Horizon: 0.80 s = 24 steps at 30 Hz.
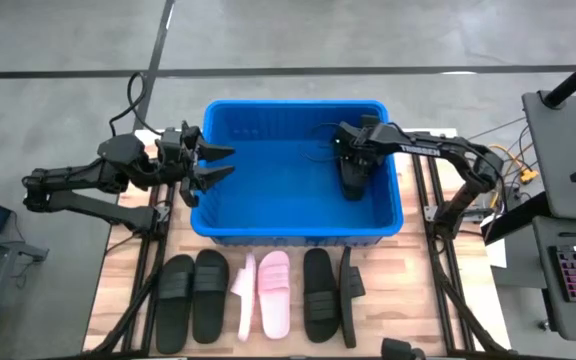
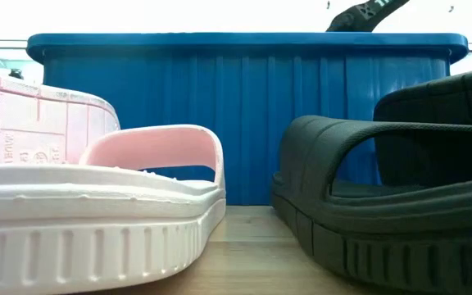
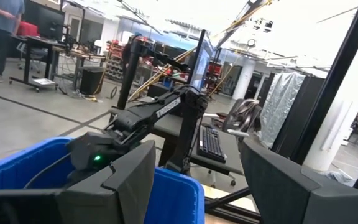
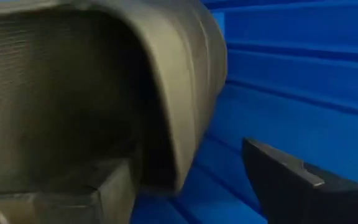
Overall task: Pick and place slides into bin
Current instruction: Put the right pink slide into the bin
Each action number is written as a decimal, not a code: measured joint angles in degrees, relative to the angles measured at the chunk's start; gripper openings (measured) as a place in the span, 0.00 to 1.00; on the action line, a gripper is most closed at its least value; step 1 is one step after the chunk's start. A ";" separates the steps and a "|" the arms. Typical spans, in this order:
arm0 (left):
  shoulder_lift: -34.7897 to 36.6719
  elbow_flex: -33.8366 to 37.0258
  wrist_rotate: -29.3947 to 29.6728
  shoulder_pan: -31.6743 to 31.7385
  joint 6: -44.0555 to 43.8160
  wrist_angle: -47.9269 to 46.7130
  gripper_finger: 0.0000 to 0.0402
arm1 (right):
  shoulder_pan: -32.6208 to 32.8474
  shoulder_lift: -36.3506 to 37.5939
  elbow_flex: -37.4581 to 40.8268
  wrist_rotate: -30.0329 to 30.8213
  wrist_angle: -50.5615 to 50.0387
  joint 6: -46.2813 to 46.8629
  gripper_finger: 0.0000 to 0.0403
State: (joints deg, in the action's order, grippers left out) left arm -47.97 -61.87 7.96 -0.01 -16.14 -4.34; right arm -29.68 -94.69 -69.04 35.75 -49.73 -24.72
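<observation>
The blue bin (image 1: 298, 236) stands mid-table. One black slide (image 1: 354, 185) lies inside it by the right wall, filling the right wrist view (image 4: 92, 87). My right gripper (image 1: 352, 160) reaches down into the bin, open around that slide's strap (image 4: 191, 81). One finger (image 4: 284, 177) is outside the strap and the other (image 4: 104, 193) is under it. My left gripper (image 1: 218, 166) hovers open over the bin's left rim, holding nothing (image 3: 197, 149). Several black and two pink slides lie on the table in front of the bin. My right gripper comes slanting down from the table's right side. Its outer finger (image 4: 284, 177) stands clear of the strap, with blue bin floor showing between them. I cannot tell whether the finger under the strap touches it. The slide rests on the bin's floor.
In front of the bin, left to right: two black slides (image 1: 193, 295), a pink slide on its edge (image 1: 245, 295), a flat pink slide (image 1: 274, 292), a black slide (image 1: 318, 295), a black slide on its edge (image 1: 349, 290). A pink slide (image 2: 97, 205) and a black slide (image 2: 383, 205) fill the low view.
</observation>
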 joint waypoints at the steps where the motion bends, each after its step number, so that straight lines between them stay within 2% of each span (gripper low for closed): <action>1: 0.00 0.00 0.09 -0.01 0.00 0.00 0.55 | 0.19 0.64 0.00 -0.05 -0.55 -0.25 0.68; 7: 0.00 0.00 0.10 -0.02 0.00 0.01 0.55 | 1.66 4.12 0.00 -1.55 -3.58 -2.21 0.72; 20: 0.00 0.00 0.49 -0.01 -0.04 0.06 0.55 | 2.94 8.10 -0.07 -1.90 -5.51 -2.05 0.72; 24: -0.02 0.00 0.49 0.00 -0.04 0.33 0.55 | 2.94 8.12 -0.07 -4.01 -8.23 -0.59 0.72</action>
State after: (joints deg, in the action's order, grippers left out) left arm -47.98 -61.87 8.45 -0.01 -16.19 -4.01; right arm -26.74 -86.56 -69.10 31.74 -57.96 -25.31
